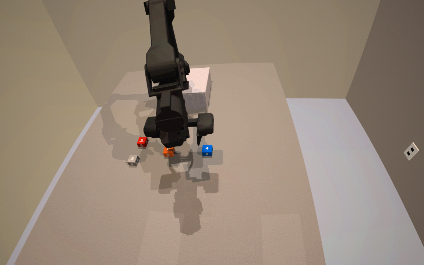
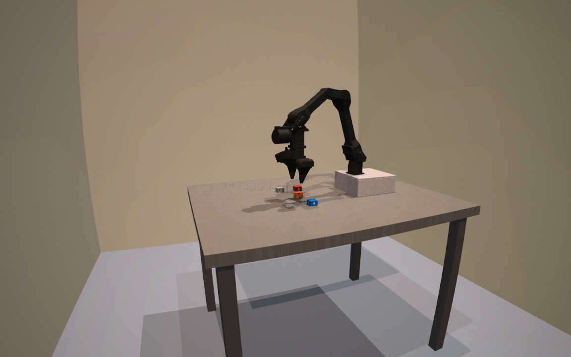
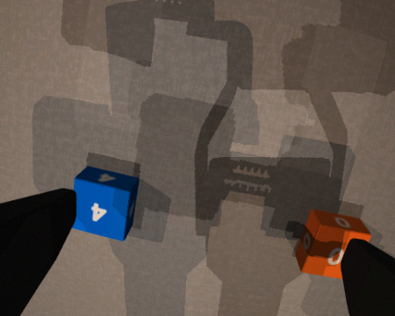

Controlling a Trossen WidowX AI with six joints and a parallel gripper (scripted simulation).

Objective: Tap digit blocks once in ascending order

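Observation:
My gripper point(image 1: 183, 147) point(image 2: 297, 180) point(image 3: 211, 230) is open and empty, above the table. In the wrist view its fingertips overlap the blue block's left edge and the orange block's right side. The blue block point(image 1: 207, 150) point(image 2: 312, 202) point(image 3: 103, 204) shows 4. The orange block point(image 1: 168, 153) point(image 2: 298, 195) point(image 3: 322, 243) shows 0 and is partly hidden by the gripper in the top view. The red block point(image 1: 142, 141) point(image 2: 297, 188) and the grey block point(image 1: 133, 160) point(image 2: 280, 189) stand further left in the top view. Their underlined digits are too small to read surely.
The arm stands on a pale box point(image 1: 197, 98) point(image 2: 376, 184) at the back of the table point(image 1: 246, 197) point(image 2: 252, 239). The arm's shadows fall across the table around the blocks. The red and grey blocks are outside the wrist view.

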